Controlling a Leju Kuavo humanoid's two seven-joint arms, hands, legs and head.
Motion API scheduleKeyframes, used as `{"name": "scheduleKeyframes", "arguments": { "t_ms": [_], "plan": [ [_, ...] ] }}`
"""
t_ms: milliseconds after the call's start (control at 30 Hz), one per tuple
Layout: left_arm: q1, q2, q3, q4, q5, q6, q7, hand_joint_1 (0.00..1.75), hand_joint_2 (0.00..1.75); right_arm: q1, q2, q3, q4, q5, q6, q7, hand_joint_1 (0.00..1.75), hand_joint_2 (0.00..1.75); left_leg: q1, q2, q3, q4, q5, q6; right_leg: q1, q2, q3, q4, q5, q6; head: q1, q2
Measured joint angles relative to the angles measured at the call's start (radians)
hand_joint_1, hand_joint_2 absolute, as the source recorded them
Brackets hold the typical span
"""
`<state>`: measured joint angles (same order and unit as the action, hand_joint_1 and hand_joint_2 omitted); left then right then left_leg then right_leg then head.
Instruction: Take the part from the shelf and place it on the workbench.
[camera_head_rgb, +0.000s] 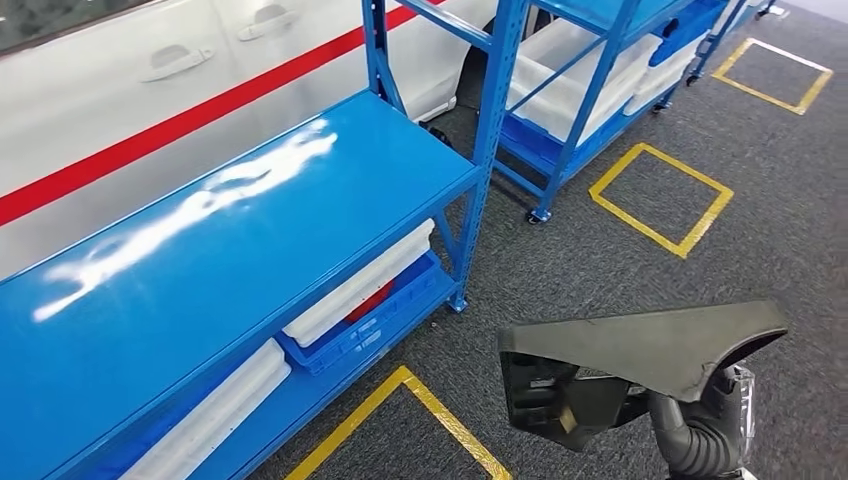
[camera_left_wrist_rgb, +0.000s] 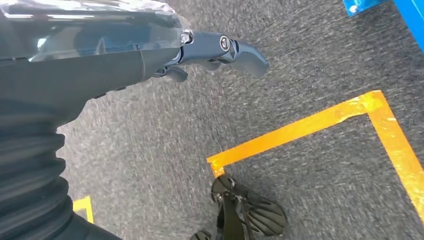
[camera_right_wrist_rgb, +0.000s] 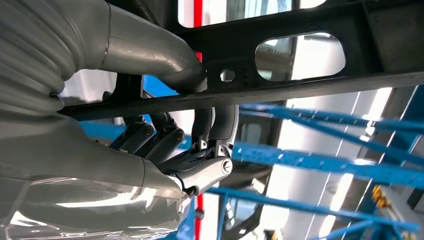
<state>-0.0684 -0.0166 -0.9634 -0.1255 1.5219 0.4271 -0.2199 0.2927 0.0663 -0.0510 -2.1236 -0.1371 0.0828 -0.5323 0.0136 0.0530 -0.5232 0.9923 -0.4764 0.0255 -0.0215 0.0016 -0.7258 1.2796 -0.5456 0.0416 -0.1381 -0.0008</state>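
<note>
the right arm reaches up from below, its right hand (camera_right_wrist_rgb: 165, 145) clamping a black plastic part (camera_head_rgb: 640, 345) between thumb and fingers, held in the air above grey carpet beside the blue workbench (camera_head_rgb: 230, 240). the left hand (camera_left_wrist_rgb: 220, 52) hangs over the floor, holding nothing; how far its fingers spread i cannot tell

blue shelf (camera_head_rgb: 230, 230), white trays (camera_head_rgb: 360, 283) on lower tier; grey carpet (camera_head_rgb: 590, 270)

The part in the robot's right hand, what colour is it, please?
Black part; the head view shows it best.
</note>
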Motion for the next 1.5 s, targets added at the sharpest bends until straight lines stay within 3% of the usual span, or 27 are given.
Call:
{"name": "scheduleKeyframes", "arguments": {
  "t_ms": [67, 133, 167, 233, 267, 333, 400, 467, 500, 533, 600, 667, 733, 800, 833, 900, 967, 1000, 1067, 1100, 1167, 1200, 1267, 1333, 1400, 1467, 1500],
  "plan": [
    [-0.004, -0.011, 0.001, 0.000, 0.004, 0.031, 0.011, 0.00, 1.75, 0.000, 0.002, 0.002, 0.011, -0.001, 0.003, -0.003, 1.75, 1.75, -0.001, 0.022, 0.006, 0.001, -0.005, -0.007, -0.001, -0.031, 0.079, -0.136, 0.060, -0.002, 0.000, 0.000],
    [-0.006, -0.020, 0.001, 0.000, 0.006, 0.060, 0.022, 0.00, 1.75, -0.003, 0.004, 0.009, 0.020, -0.002, 0.004, -0.006, 1.75, 1.75, -0.006, 0.039, 0.011, 0.003, -0.012, -0.018, 0.005, -0.065, 0.139, -0.245, 0.091, -0.014, 0.000, 0.000],
    [-0.007, -0.024, 0.001, 0.000, 0.006, 0.073, 0.028, 0.00, 1.75, -0.005, 0.004, 0.016, 0.024, -0.003, 0.004, -0.008, 1.75, 1.75, -0.008, 0.048, 0.014, 0.003, -0.015, -0.023, 0.008, -0.071, 0.147, -0.263, 0.091, -0.022, 0.000, 0.000],
    [-0.009, -0.032, 0.001, 0.000, 0.006, 0.093, 0.037, 0.00, 1.75, -0.007, 0.005, 0.030, 0.032, -0.004, 0.002, -0.012, 1.75, 1.75, -0.010, 0.065, 0.020, 0.002, -0.020, -0.034, 0.010, -0.049, 0.145, -0.265, 0.093, -0.036, 0.000, 0.000],
    [-0.011, -0.036, 0.001, 0.000, 0.006, 0.101, 0.041, 0.00, 1.75, -0.008, 0.005, 0.038, 0.036, -0.005, 0.000, -0.015, 1.75, 1.75, -0.008, 0.060, 0.021, 0.008, -0.028, -0.040, 0.008, -0.037, 0.146, -0.268, 0.095, -0.042, 0.000, 0.000],
    [-0.011, -0.040, 0.001, 0.000, 0.007, 0.112, 0.046, 0.00, 1.75, -0.016, 0.006, 0.056, 0.045, -0.006, -0.007, -0.019, 1.75, 1.75, -0.003, 0.016, -0.003, 0.071, -0.070, -0.047, 0.004, -0.016, 0.148, -0.275, 0.101, -0.055, 0.000, 0.000],
    [-0.008, -0.043, 0.001, 0.001, 0.009, 0.121, 0.050, 0.00, 1.75, -0.025, 0.006, 0.079, 0.058, -0.007, -0.015, -0.024, 1.75, 1.75, -0.001, -0.032, -0.063, 0.201, -0.134, -0.049, 0.006, 0.006, 0.146, -0.276, 0.102, -0.062, 0.000, 0.000],
    [-0.005, -0.045, 0.001, 0.003, 0.013, 0.133, 0.056, 0.00, 1.75, -0.029, 0.006, 0.105, 0.072, -0.006, -0.022, -0.028, 1.75, 1.75, -0.001, -0.044, -0.112, 0.291, -0.154, -0.050, 0.009, 0.033, 0.147, -0.275, 0.102, -0.064, 0.000, 0.000],
    [-0.005, -0.047, 0.001, 0.004, 0.016, 0.142, 0.061, 0.00, 1.75, -0.032, 0.006, 0.117, 0.079, -0.004, -0.028, -0.029, 1.75, 1.75, -0.001, -0.047, -0.114, 0.284, -0.134, -0.049, 0.010, 0.048, 0.148, -0.274, 0.102, -0.064, 0.000, 0.000],
    [-0.005, -0.049, 0.000, 0.004, 0.018, 0.152, 0.066, 0.00, 1.75, -0.035, 0.006, 0.130, 0.086, -0.002, -0.035, -0.031, 1.75, 1.75, -0.001, -0.053, -0.099, 0.239, -0.098, -0.047, 0.010, 0.063, 0.149, -0.272, 0.102, -0.063, 0.000, 0.000],
    [-0.005, -0.052, 0.000, 0.006, 0.020, 0.170, 0.076, 0.00, 1.75, -0.044, 0.005, 0.156, 0.100, 0.002, -0.050, -0.035, 1.75, 1.75, 0.001, -0.094, -0.048, 0.104, -0.024, -0.040, 0.011, 0.090, 0.148, -0.266, 0.100, -0.059, 0.000, 0.000],
    [-0.006, -0.057, -0.004, 0.008, 0.019, 0.184, 0.084, 0.00, 1.75, -0.052, 0.005, 0.183, 0.115, 0.002, -0.064, -0.042, 1.75, 1.75, 0.002, -0.129, -0.021, 0.031, -0.001, -0.033, 0.009, 0.113, 0.140, -0.261, 0.100, -0.048, 0.000, 0.000],
    [-0.009, -0.063, -0.009, 0.009, 0.017, 0.195, 0.091, 0.00, 1.75, -0.055, 0.003, 0.206, 0.129, -0.004, -0.075, -0.050, 1.75, 1.75, -0.001, -0.121, -0.018, 0.023, -0.001, -0.025, 0.005, 0.134, 0.132, -0.261, 0.104, -0.033, 0.000, 0.000],
    [-0.010, -0.070, -0.015, 0.011, 0.012, 0.202, 0.098, 0.00, 1.75, -0.055, -0.003, 0.224, 0.140, -0.012, -0.085, -0.058, 1.75, 1.75, 0.001, -0.096, -0.013, 0.013, 0.006, -0.011, 0.005, 0.107, 0.122, -0.246, 0.095, -0.023, 0.000, 0.000],
    [-0.009, -0.073, -0.017, 0.012, 0.009, 0.204, 0.100, 0.00, 1.75, -0.057, -0.008, 0.233, 0.144, -0.016, -0.089, -0.062, 1.75, 1.75, 0.002, -0.081, -0.012, 0.008, 0.009, -0.005, 0.006, 0.077, 0.106, -0.213, 0.075, -0.020, 0.000, 0.000],
    [-0.005, -0.076, -0.023, 0.013, 0.005, 0.206, 0.102, 0.00, 1.75, -0.059, -0.017, 0.250, 0.155, -0.025, -0.099, -0.070, 1.75, 1.75, -0.002, -0.053, -0.011, 0.005, 0.009, 0.003, 0.007, 0.021, 0.047, -0.093, 0.011, -0.014, 0.000, 0.000],
    [-0.002, -0.078, -0.030, 0.014, 0.004, 0.206, 0.102, 0.00, 1.75, -0.057, -0.027, 0.264, 0.165, -0.030, -0.109, -0.078, 1.75, 1.75, -0.005, -0.023, -0.012, 0.005, 0.007, 0.005, 0.003, 0.008, -0.005, 0.013, -0.024, -0.009, 0.000, 0.000],
    [-0.002, -0.079, -0.034, 0.015, 0.003, 0.206, 0.102, 0.00, 1.75, -0.055, -0.033, 0.270, 0.170, -0.032, -0.115, -0.082, 1.75, 1.75, -0.006, -0.010, -0.011, 0.005, 0.006, 0.004, 0.002, 0.005, -0.005, 0.017, -0.014, -0.007, 0.000, 0.000],
    [-0.002, -0.082, -0.040, 0.017, 0.000, 0.208, 0.102, 0.00, 1.75, -0.053, -0.045, 0.280, 0.177, -0.038, -0.129, -0.091, 1.75, 1.75, -0.006, 0.015, -0.006, 0.005, 0.001, 0.001, 0.000, -0.016, 0.053, -0.088, 0.045, -0.008, 0.000, 0.000],
    [-0.002, -0.084, -0.043, 0.018, -0.003, 0.210, 0.104, 0.00, 1.75, -0.053, -0.052, 0.286, 0.180, -0.041, -0.137, -0.096, 1.75, 1.75, -0.008, 0.025, -0.002, 0.006, -0.002, -0.004, 0.004, -0.041, 0.094, -0.161, 0.070, -0.011, 0.000, 0.000],
    [-0.003, -0.088, -0.052, 0.021, -0.010, 0.216, 0.110, 0.00, 1.75, -0.053, -0.063, 0.298, 0.184, -0.049, -0.154, -0.103, 1.75, 1.75, -0.013, 0.043, 0.004, 0.007, -0.009, -0.014, 0.012, -0.071, 0.142, -0.251, 0.092, -0.023, 0.000, 0.000],
    [-0.003, -0.090, -0.058, 0.022, -0.012, 0.220, 0.114, 0.00, 1.75, -0.053, -0.069, 0.305, 0.186, -0.053, -0.163, -0.105, 1.75, 1.75, -0.014, 0.053, 0.007, 0.007, -0.012, -0.020, 0.017, -0.072, 0.146, -0.263, 0.090, -0.030, 0.000, 0.000],
    [-0.006, -0.094, -0.068, 0.024, -0.016, 0.226, 0.123, 0.00, 1.75, -0.052, -0.077, 0.316, 0.188, -0.061, -0.178, -0.108, 1.75, 1.75, -0.012, 0.064, 0.013, 0.008, -0.019, -0.031, 0.017, -0.047, 0.145, -0.268, 0.094, -0.042, 0.000, 0.000],
    [-0.007, -0.098, -0.078, 0.027, -0.020, 0.236, 0.132, 0.00, 1.75, -0.051, -0.084, 0.327, 0.190, -0.063, -0.192, -0.109, 1.75, 1.75, -0.008, 0.022, 0.001, 0.051, -0.052, -0.040, 0.012, -0.024, 0.148, -0.274, 0.099, -0.055, 0.000, 0.000],
    [-0.005, -0.101, -0.088, 0.033, -0.023, 0.248, 0.142, 0.00, 1.75, -0.051, -0.088, 0.341, 0.193, -0.063, -0.206, -0.114, 1.75, 1.75, -0.005, -0.033, -0.051, 0.170, -0.119, -0.044, 0.011, -0.001, 0.147, -0.276, 0.101, -0.064, 0.000, 0.000],
    [-0.002, -0.103, -0.097, 0.039, -0.024, 0.259, 0.150, 0.00, 1.75, -0.050, -0.091, 0.354, 0.199, -0.063, -0.219, -0.117, 1.75, 1.75, -0.004, -0.046, -0.108, 0.287, -0.160, -0.044, 0.013, 0.025, 0.147, -0.275, 0.102, -0.067, 0.000, 0.000],
    [0.000, -0.105, -0.101, 0.042, -0.024, 0.263, 0.153, 0.00, 1.75, -0.049, -0.094, 0.359, 0.201, -0.063, -0.224, -0.119, 1.75, 1.75, -0.004, -0.047, -0.117, 0.300, -0.151, -0.043, 0.014, 0.041, 0.147, -0.273, 0.101, -0.067, 0.000, 0.000]
  ]
}}
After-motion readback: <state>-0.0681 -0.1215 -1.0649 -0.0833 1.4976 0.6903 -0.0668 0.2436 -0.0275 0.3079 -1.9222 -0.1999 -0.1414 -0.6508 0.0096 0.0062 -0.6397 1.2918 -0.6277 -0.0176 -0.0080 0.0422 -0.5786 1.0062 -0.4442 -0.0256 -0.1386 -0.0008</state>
